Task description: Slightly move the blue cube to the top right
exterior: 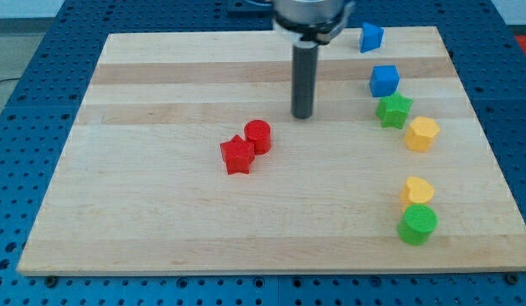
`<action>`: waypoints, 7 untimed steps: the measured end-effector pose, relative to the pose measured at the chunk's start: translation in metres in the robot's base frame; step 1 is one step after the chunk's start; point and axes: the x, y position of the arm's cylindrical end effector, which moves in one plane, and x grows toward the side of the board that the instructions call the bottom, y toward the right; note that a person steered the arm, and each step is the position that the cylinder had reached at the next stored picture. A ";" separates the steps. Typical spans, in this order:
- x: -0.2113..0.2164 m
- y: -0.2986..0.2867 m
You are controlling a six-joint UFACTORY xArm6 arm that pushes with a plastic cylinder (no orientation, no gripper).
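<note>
The blue cube [383, 81] sits on the wooden board [161, 212] at the view's upper right, touching the green star [394, 110] just below it. Another blue block [370, 36], of unclear shape, lies near the board's top edge above the cube. My tip [302, 115] rests on the board to the left of the blue cube and a little lower, well apart from it. The rod rises straight to the arm at the view's top.
A red cylinder [257, 136] and a red star [237, 155] touch each other below-left of my tip. A yellow hexagon [422, 133] lies below-right of the green star. A yellow block [417, 190] and a green cylinder [416, 225] sit at the lower right.
</note>
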 end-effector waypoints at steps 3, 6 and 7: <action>-0.019 0.082; -0.020 0.104; -0.024 0.113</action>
